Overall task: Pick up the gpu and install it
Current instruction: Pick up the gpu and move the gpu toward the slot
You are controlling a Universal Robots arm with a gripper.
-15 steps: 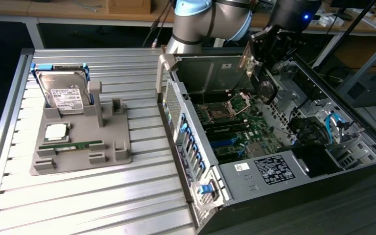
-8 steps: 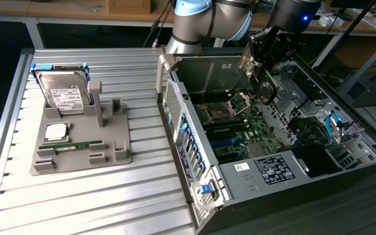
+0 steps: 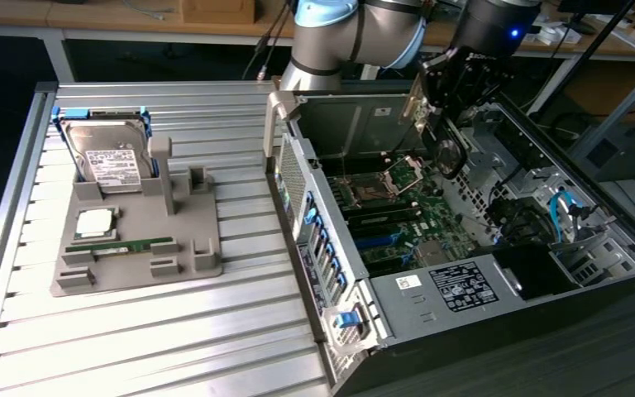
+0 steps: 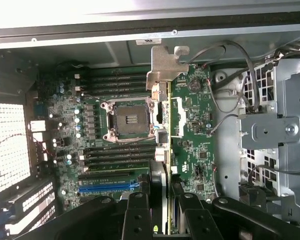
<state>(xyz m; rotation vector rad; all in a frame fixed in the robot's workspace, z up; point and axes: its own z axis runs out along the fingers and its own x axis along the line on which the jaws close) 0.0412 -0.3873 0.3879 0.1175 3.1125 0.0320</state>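
Slatted desk (image 3: 130, 331) with open computer case (image 3: 346, 124): hand (image 4: 163, 205), partly closed, apparently grips the gpu (image 4: 166, 70) edge-on above the motherboard (image 4: 114, 120); card must sit upright, aligned with its slot.

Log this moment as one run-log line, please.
gripper: shut on gpu | gpu: edge-on above motherboard, inside open case | seated: cannot tell

The gpu (image 4: 162, 75) has a bare silvery metal bracket; the tray (image 3: 191, 248) seems matt grey plastic; the table (image 3: 130, 331) is ribbed, satin metal.
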